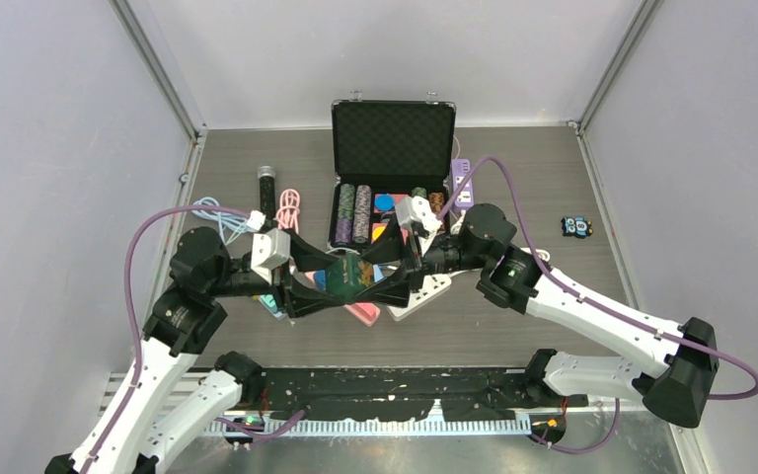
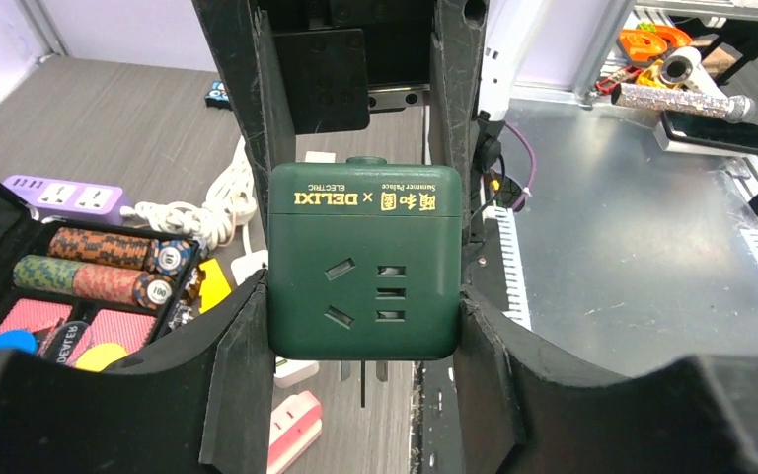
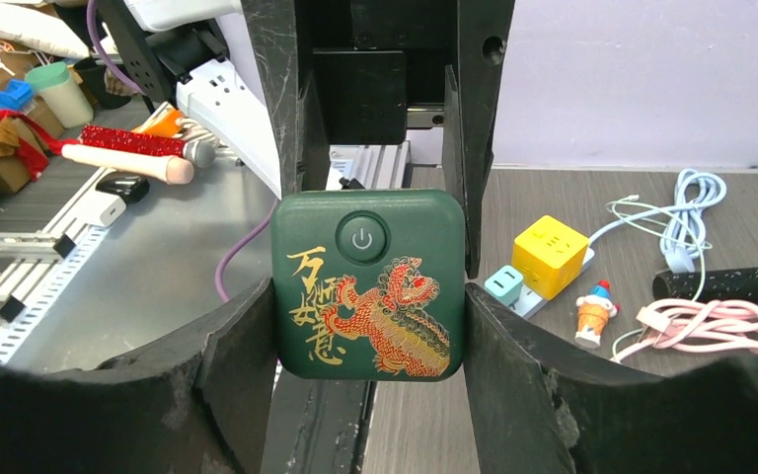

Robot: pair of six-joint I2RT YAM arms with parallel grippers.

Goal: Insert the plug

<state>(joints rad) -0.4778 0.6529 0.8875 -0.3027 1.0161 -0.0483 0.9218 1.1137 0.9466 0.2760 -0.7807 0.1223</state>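
At the left of the tabletop (image 1: 553,178) lie a black tube (image 1: 267,193) and a coiled pink cable (image 1: 289,209), well apart from the action. Next to them the left arm reaches toward the middle, and the left pincer (image 2: 363,306) is clamped on the green cube adapter (image 2: 363,262). Its fingers (image 2: 242,341) press both sides of the face that carries the socket holes. The cube is in mid-air at the centre, raised above a pink block (image 1: 360,314) and the white power strip (image 1: 422,296), just in front of the open chip case (image 1: 392,138). The right pincer (image 3: 370,296) grips the same cube from the opposite side, about half open. Its fingers (image 3: 247,336) are tight against the face with the power button and the gold-and-red beast. Further right a purple power strip (image 1: 462,183) lies beside the case.
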